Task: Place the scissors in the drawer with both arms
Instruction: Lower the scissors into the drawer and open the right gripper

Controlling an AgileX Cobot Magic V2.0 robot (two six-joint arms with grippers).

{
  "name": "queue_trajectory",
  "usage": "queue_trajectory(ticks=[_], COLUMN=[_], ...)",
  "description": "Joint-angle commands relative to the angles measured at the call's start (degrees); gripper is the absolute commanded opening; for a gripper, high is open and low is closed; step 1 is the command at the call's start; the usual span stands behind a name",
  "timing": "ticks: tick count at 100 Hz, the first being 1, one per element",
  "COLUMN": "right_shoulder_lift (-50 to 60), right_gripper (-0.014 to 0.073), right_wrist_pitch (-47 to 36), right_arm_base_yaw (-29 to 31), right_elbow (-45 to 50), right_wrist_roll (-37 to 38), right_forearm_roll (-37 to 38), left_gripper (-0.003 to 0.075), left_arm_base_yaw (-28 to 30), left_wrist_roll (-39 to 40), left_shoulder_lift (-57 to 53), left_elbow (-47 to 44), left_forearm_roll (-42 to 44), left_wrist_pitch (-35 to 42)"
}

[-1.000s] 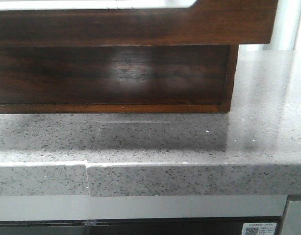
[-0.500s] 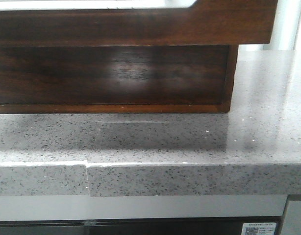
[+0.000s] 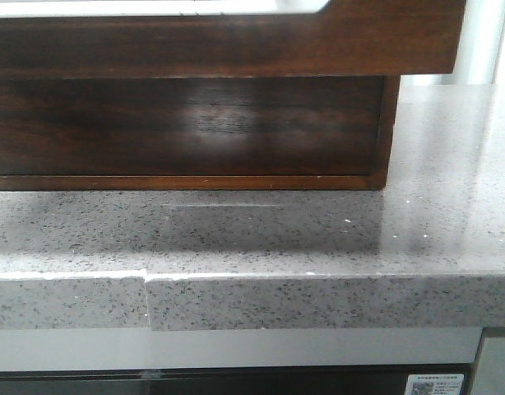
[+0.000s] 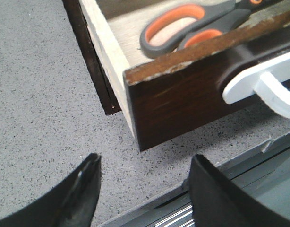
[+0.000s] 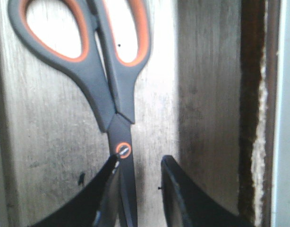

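Note:
The dark brown glossy drawer (image 3: 236, 41) stands pulled out over the grey counter, a pale strip along its top edge. The scissors (image 5: 112, 85), grey with orange-lined handles, lie flat on the drawer's pale floor (image 5: 201, 94). My right gripper (image 5: 140, 160) is open astride the blade by the pivot screw; one finger touches the blade, the other stands apart. My left gripper (image 4: 146, 158) is open and empty above the counter, just off the drawer's front corner (image 4: 183, 94). The scissors' handles (image 4: 216, 23) show inside the drawer. Neither gripper shows in the front view.
A white handle (image 4: 258, 78) juts from the drawer front. The dark cabinet body (image 3: 187, 132) sits under the drawer on the speckled counter (image 3: 318, 230). The counter's front edge (image 4: 230, 161) runs close to my left fingers.
Only a pale reflection on the glossy wood under the drawer has drifted slightly right. The drawer has not moved.

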State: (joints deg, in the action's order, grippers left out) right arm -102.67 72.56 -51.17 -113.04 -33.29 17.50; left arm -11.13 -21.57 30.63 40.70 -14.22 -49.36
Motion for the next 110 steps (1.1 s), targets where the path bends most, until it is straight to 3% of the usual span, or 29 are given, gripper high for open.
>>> queue_trajectory(ticks=[1,33,49,73,88,110], right_shoulder_lift=[2.9,11.5,17.8,28.9,37.4,48.1], right_gripper=[0.0202,0.0201,0.0201,0.0201,0.0201,0.0201], right_wrist_pitch=[2.4,2.4,2.4,-1.1,-10.1,-23.1], right_arm_base_yaw=[0.0,-0.1,3.2,19.6,32.6,46.8], right_elbow=[-1.4,-1.5,-0.7,11.9,27.0,47.6], right_wrist_roll=[0.2,7.2,11.4,15.5,15.5,16.1], right_forearm_roll=[2.2,-0.9,-3.6,-13.6,-20.8,-26.8], left_gripper=[0.0389,0.0389,0.0389,0.0389,0.0389,0.0389], left_arm_base_yaw=[-0.3,-0.3,-0.3,-0.3,-0.3,-0.3], left_wrist_roll=[0.7,0.7,0.7,0.7,0.7,0.7], left_shoulder_lift=[0.2,0.2,0.2,0.2,0.2,0.2], left_elbow=[1.6,1.6,1.6,1.6,1.6,1.6], left_forearm_roll=[-1.1,-1.1,-1.1,-1.1,-1.1,-1.1], left_wrist_pitch=[3.8,3.8,3.8,3.8,3.8,3.8])
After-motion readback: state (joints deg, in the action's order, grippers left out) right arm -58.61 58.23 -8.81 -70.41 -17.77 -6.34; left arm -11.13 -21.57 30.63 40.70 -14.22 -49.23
